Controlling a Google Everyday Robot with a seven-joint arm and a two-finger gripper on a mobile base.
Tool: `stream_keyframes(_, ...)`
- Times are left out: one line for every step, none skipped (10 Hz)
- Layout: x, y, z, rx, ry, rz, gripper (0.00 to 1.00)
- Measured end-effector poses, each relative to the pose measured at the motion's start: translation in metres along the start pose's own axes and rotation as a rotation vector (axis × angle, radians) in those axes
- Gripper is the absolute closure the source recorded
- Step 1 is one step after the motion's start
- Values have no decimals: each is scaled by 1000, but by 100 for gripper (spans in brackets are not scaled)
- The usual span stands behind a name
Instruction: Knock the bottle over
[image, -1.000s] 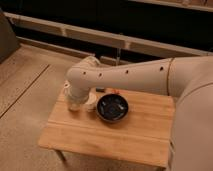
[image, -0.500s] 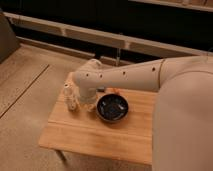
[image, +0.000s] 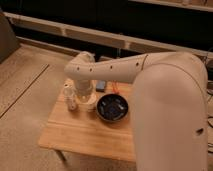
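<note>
The bottle (image: 70, 98) is small, slim and clear with a whitish cap. It stands upright on the left part of the wooden table (image: 85, 132). My gripper (image: 89, 103) hangs at the end of the white arm and points down at the tabletop. It is just right of the bottle, very close to it, between the bottle and the dark round bowl (image: 112, 108). I cannot tell whether it touches the bottle.
A small dark object (image: 101, 85) lies on the table behind the gripper. My large white arm (image: 165, 95) covers the table's right side. Speckled floor lies to the left, and a dark wall with a pale ledge (image: 100, 37) is behind.
The arm's end has shifted right from over the bottle's place, so the bottle now shows to its left. The bottle still stands upright. The bowl has not moved.
</note>
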Motion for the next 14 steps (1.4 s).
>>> stream_keyframes(0, 2, 0, -1, 0, -2, 100)
stream_keyframes(0, 3, 0, -4, 2, -3, 100)
stream_keyframes(-1, 4, 0, -5, 1, -5, 100)
stream_keyframes(-7, 14, 2, 17, -6, -44, 100)
stream_keyframes(-9, 31, 6, 32, -6, -92, 100)
stream_keyframes(-7, 46, 14, 46, 8, -133, 100)
stream_keyframes(-6, 65, 29, 54, 32, -177, 100)
stream_keyframes(-5, 73, 38, 65, 50, -199, 100)
stream_keyframes(-4, 85, 51, 75, 74, -226, 100)
stream_keyframes(-5, 92, 58, 79, 86, -240, 100)
stream_keyframes(-14, 98, 68, 87, 82, -261, 100)
stream_keyframes(-24, 106, 70, 80, 57, -277, 100)
stream_keyframes(-42, 111, 68, 72, 8, -293, 100)
stream_keyframes(-64, 114, 61, 70, -66, -311, 100)
